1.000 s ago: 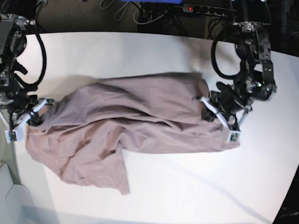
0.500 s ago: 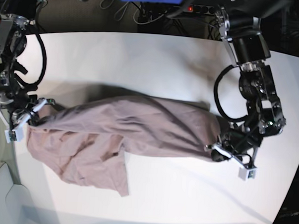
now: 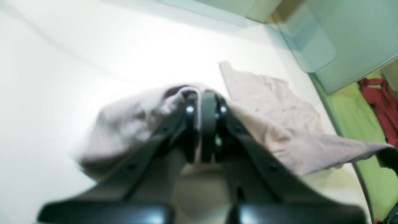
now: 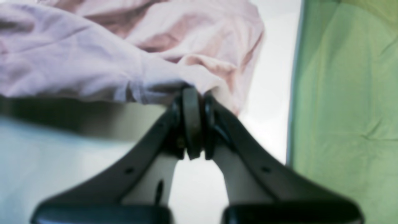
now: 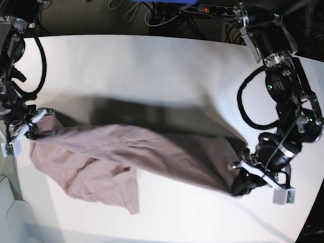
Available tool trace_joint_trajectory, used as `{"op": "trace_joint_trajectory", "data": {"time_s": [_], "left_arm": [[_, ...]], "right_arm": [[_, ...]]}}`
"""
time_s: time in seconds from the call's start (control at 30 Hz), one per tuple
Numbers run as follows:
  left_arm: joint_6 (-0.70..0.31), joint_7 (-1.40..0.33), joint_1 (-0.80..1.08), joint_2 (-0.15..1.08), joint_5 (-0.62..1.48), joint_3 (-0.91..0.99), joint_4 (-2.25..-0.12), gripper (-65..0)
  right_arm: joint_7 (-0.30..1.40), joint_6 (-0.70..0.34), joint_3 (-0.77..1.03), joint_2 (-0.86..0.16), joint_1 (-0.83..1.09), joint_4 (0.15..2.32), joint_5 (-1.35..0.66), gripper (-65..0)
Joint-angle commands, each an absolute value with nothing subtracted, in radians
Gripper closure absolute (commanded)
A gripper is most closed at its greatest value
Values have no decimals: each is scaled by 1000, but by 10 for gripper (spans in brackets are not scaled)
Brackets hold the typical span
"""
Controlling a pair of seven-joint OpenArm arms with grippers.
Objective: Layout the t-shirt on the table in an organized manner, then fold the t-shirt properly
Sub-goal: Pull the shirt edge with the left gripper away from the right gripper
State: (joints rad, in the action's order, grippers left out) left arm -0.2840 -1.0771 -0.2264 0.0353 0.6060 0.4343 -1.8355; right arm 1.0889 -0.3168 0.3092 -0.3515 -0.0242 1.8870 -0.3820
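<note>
My left end effector (image 5: 245, 181) is clenched on one end of the t-shirt (image 5: 133, 155), and my right end effector (image 5: 26, 129) is clenched on the opposite end. The mauve cloth stretches between them, lifted above the white tabletop (image 5: 153, 67). A loose, crumpled part sags onto the tabletop near my right side.

The t-shirt (image 5: 123, 152) is soft, thin, matt cloth, creased. The counter (image 5: 154, 62) is smooth matt white. Each hand looks like black, slightly glossy plastic.
</note>
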Motion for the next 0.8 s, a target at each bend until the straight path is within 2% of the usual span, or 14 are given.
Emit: {"op": "trace_joint_trajectory", "data": {"time_s": [0.0,0.13,0.33,0.47,0.77], "left_arm": [[-286,-1044,-246,44,621,463,-1856,-3],[-367,-1043,-254,45,676,542,-1847,-2],[-372,-1041,-292,68,677,562,-1738,-2],[-377,-1000,-349,79,677,559,-1546,-3],[-377,-708,-458,119,679,433,-1067,-4]], "right_arm": [[1067,-320,315,-367,-54,1906,-387,0],[1067,-320,315,-367,-67,1906,-387,0],[1067,-320,312,-367,-67,1906,-386,0],[1067,-320,309,-361,-67,1905,-386,0],[1017,-320,308,-355,-56,1877,-384,0]]}}
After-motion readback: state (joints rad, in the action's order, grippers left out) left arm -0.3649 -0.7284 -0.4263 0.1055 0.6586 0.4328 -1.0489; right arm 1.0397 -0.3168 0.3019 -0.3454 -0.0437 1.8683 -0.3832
